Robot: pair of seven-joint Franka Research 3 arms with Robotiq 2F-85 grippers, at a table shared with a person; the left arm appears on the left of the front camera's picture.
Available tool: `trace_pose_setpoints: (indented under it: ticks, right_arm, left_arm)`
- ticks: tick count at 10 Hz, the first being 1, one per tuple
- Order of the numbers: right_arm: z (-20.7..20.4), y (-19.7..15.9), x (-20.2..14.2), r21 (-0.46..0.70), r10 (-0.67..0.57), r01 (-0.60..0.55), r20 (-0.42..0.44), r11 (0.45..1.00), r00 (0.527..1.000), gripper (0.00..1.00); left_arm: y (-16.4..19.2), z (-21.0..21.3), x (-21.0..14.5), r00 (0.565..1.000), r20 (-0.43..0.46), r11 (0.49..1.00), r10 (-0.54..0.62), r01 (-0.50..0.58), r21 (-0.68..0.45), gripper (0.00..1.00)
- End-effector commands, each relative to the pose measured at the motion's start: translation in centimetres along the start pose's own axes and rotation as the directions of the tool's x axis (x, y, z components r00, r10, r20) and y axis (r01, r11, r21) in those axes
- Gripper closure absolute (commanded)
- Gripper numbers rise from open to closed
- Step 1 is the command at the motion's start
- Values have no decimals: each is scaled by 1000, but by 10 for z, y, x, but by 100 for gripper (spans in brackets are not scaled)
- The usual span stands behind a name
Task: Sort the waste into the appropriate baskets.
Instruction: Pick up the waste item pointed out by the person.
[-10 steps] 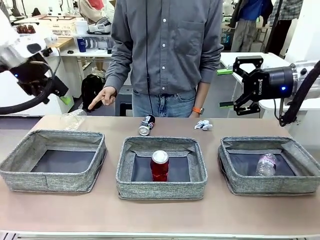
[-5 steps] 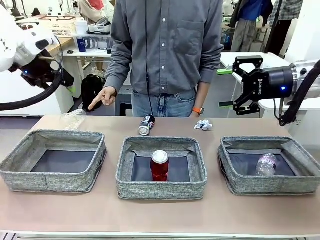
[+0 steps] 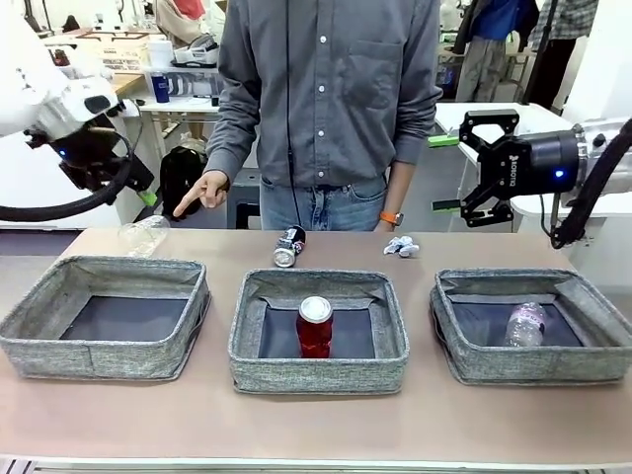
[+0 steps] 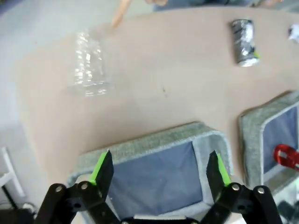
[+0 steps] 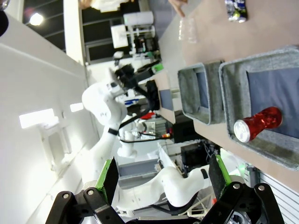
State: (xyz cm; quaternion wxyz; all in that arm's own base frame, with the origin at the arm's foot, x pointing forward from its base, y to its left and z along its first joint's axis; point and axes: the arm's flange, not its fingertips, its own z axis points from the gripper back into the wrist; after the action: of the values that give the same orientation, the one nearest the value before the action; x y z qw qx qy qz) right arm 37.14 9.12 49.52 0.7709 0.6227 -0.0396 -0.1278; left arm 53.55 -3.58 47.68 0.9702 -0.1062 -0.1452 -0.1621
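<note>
One clear plastic cup [image 4: 88,65], long axis running away, lay ahead-left of the left gripper [image 4: 159,163], spread wide, empty.

"robotiq" is printed on the right gripper [image 3: 445,174].

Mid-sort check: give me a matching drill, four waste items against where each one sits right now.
Items:
A. red soda can
B. clear plastic bottle
C. dark can
D. clear plastic cup

Places:
1. on the table, on the person's side of the left basket
2. inside the right basket
3. upright inside the middle basket
4. on its side on the table, on the person's side of the middle basket

Pairs: A-3, B-2, C-4, D-1
</note>
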Motion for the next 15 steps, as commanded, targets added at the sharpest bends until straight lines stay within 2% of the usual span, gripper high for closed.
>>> trace_pose_setpoints:
  ticks: [1, 4, 5, 7, 11, 15]
  right_arm:
    - [0, 3, -1, -11, -15, 15, 4, 1000, 1000, 0]
    - [0, 3, -1, -11, -15, 15, 4, 1000, 1000, 0]
    - [0, 3, -1, -11, -15, 15, 4, 1000, 1000, 0]
    - [0, 3, -1, -11, -15, 15, 4, 1000, 1000, 0]
    - [0, 3, -1, -11, -15, 15, 4, 1000, 1000, 0]
    - [0, 3, -1, -11, -15, 15, 4, 1000, 1000, 0]
  left_arm:
    - [38, -24, 57, 996, -88, 999, -33, 34, 10, 0]
    - [69, -60, 88, 987, -153, 996, 48, -35, 85, 0]
    - [83, -78, 96, 986, -145, 990, 78, -60, 128, 0]
    - [101, -106, 103, 977, -194, 991, 91, -69, 119, 0]
    - [115, -144, 97, 963, -246, 991, 110, -86, 105, 0]
    - [119, -157, 88, 953, -278, 992, 115, -96, 84, 0]
